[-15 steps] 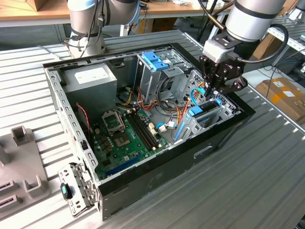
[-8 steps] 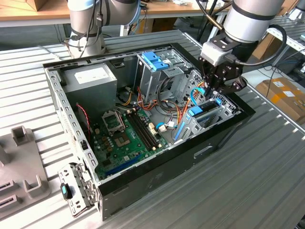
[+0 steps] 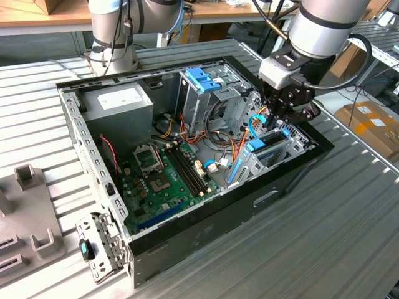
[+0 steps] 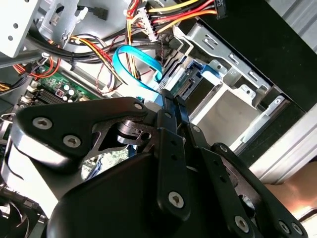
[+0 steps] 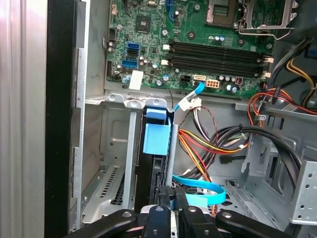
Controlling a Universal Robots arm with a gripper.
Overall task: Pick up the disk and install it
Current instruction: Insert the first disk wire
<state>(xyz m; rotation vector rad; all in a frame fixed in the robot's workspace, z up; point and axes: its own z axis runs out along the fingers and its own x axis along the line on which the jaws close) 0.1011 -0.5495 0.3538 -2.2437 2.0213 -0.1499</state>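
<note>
Slatted metal table [image 3: 349, 205] carries an open computer case [image 3: 206, 230]. The disk [image 5: 153, 168] stands on edge in the drive cage [image 5: 114, 148], directly ahead of the gripper [image 5: 171, 203]. Its long axis runs away toward the motherboard [image 5: 198, 29]. Fingers are drawn narrow, apparently pinching the disk's near end.

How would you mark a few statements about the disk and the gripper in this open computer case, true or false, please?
The disk stands inside the drive bay. True.
The gripper hovers over the power supply. False: it is down at the drive bay, closed on the disk.
The case is closed by a side panel. False: it lies open, the motherboard exposed.
A light-blue flat cable runs beside the gripper. True.
</note>
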